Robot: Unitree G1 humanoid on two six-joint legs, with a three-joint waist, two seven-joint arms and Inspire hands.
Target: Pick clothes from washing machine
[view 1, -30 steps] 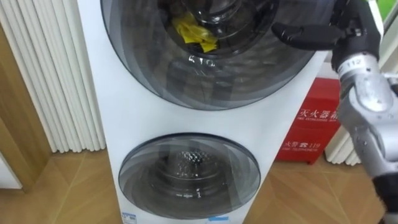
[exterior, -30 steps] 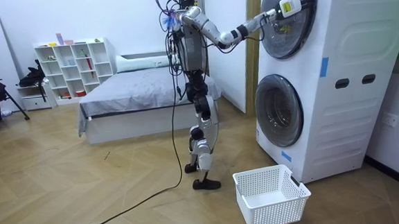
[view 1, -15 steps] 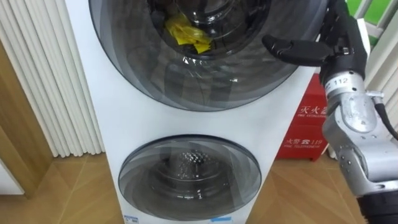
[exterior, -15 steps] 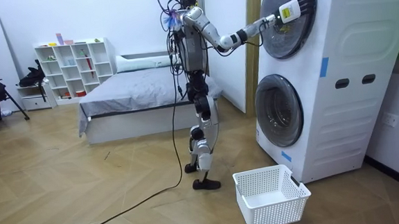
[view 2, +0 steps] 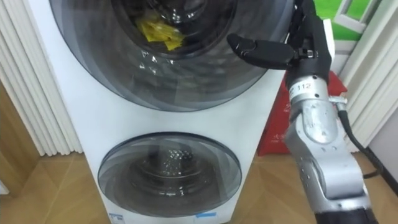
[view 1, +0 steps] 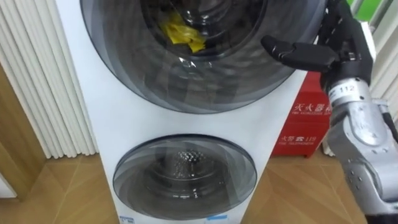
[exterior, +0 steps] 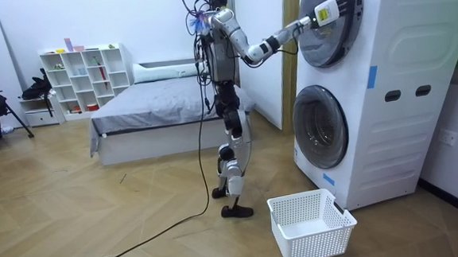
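The right hand (view 1: 339,46) is held open at the right rim of the upper door (view 1: 205,81), with the thumb laid across the glass. It has been moved slightly in the last second. The door remains closed, so the yellow garment (view 1: 180,31) stays inside the drum.

A wooden floor (exterior: 99,224) laid in herringbone is bounded by plain white walls (exterior: 87,21). A bed (exterior: 156,109) is set against the far wall, and a white cube shelf (exterior: 74,74) is placed at the room view's left of it (small items are kept inside). White ribbed panels (view 1: 37,81) are seen beside a wooden panel (view 1: 15,149). A red cabinet (view 1: 305,118) is stood on the floor.
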